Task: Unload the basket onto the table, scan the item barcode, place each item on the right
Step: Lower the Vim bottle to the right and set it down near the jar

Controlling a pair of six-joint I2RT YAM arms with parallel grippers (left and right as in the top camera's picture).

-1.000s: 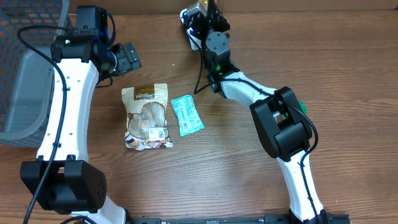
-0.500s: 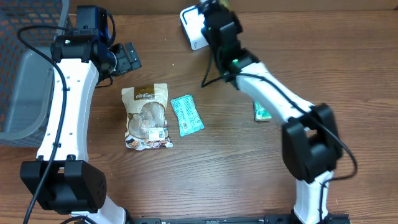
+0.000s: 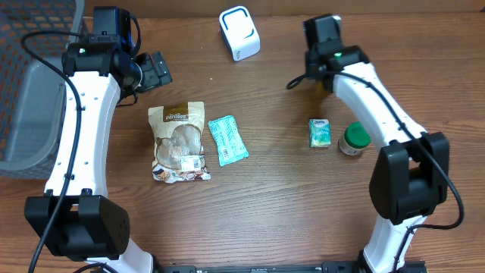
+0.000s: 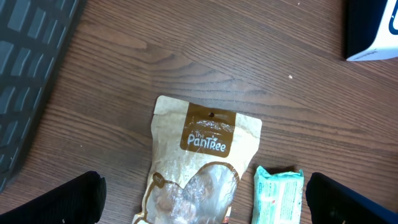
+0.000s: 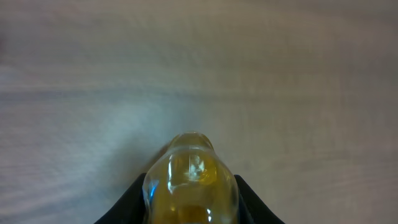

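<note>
The worktop (image 3: 273, 205) is brown wood-grain; the pouch (image 3: 179, 142) tan with a brown label (image 4: 208, 135); packet (image 3: 227, 139) teal; scanner (image 3: 239, 33) white; bottle (image 5: 189, 186) amber.

1. The pouch (image 3: 179, 142) lies on the table (image 3: 265, 220), the packet (image 3: 227, 139) just right of it
2. The scanner (image 3: 239, 32) stands behind them
3. The carton (image 3: 320, 133) and jar (image 3: 354, 139) stand together, well to the right
4. The basket (image 3: 30, 83) is far left

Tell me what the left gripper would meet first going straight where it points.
Probably the Pantree snack pouch, centred ahead of the open left gripper in its wrist view; depth unclear.
</note>
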